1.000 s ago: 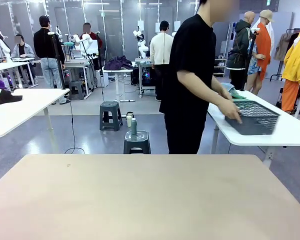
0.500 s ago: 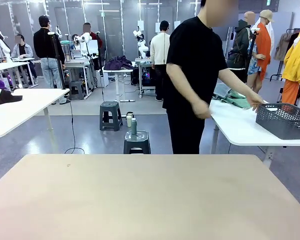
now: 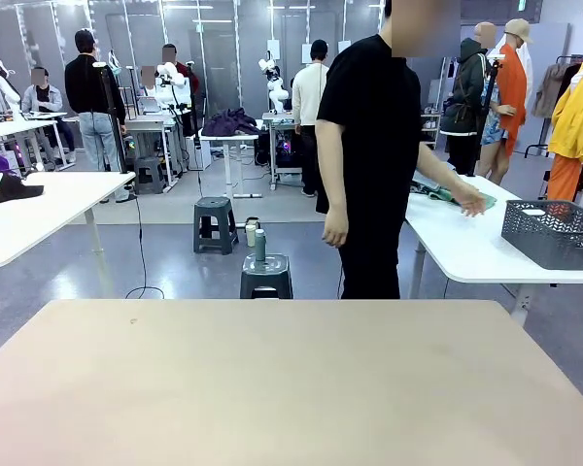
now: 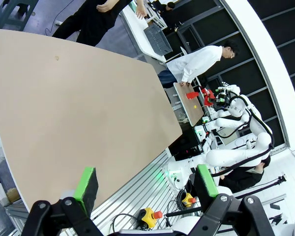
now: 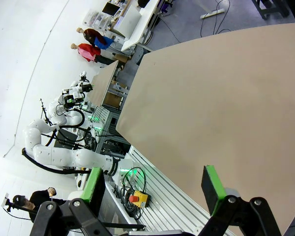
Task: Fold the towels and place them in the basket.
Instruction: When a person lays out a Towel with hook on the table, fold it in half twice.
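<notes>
While hanging over tan worktop (image 3: pixel 291 388), spread wide and gripping nothing: left claw (image 4: pixel 146 182), right claw (image 5: pixel 153 188). Far ahead of claws, off toward right claw's side: towels (image 3: pixel 445 192) on white worktop (image 3: pixel 466 248), under person's hand (image 3: pixel 471 202). Near towels, farther that way: basket (image 3: pixel 552 233); contents not discernible.

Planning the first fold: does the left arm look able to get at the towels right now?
Probably not. The towels lie on a separate white table beyond the tan table, under the person's hand; the left gripper hangs open on the robot's side.
</notes>
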`<state>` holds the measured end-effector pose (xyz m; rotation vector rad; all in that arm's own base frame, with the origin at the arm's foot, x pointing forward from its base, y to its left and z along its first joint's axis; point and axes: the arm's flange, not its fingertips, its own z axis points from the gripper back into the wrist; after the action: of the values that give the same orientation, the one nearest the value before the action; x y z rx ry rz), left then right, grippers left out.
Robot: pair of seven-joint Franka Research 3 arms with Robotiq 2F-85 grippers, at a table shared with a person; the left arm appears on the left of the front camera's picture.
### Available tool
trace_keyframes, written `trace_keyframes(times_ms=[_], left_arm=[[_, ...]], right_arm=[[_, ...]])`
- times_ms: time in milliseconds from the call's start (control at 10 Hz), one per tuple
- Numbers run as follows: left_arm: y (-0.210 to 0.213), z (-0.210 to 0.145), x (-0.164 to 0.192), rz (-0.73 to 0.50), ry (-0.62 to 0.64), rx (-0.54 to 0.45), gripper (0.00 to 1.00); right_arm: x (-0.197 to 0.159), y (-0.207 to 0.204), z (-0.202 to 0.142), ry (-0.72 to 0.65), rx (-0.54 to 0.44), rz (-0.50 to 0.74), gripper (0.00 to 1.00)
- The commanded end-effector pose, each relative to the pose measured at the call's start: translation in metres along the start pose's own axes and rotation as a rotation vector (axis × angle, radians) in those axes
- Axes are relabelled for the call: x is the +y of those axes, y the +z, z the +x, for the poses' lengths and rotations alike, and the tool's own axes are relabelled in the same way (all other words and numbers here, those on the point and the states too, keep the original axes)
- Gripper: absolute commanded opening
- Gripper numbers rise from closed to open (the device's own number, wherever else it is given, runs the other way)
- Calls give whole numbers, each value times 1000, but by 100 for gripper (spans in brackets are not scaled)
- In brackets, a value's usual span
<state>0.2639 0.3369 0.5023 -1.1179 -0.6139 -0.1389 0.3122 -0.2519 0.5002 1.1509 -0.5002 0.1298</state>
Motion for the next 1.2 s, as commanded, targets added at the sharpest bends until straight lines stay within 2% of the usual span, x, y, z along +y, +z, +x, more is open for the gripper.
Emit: trace_keyframes(times_ms=[0, 1100], left_arm=[[0, -1, -2, -19, -10, -8, 100], [0, -1, -2, -19, -10, -8, 100]], right_arm=[[0, 1, 2, 14, -10, 16, 100], [0, 1, 2, 14, -10, 16, 100]])
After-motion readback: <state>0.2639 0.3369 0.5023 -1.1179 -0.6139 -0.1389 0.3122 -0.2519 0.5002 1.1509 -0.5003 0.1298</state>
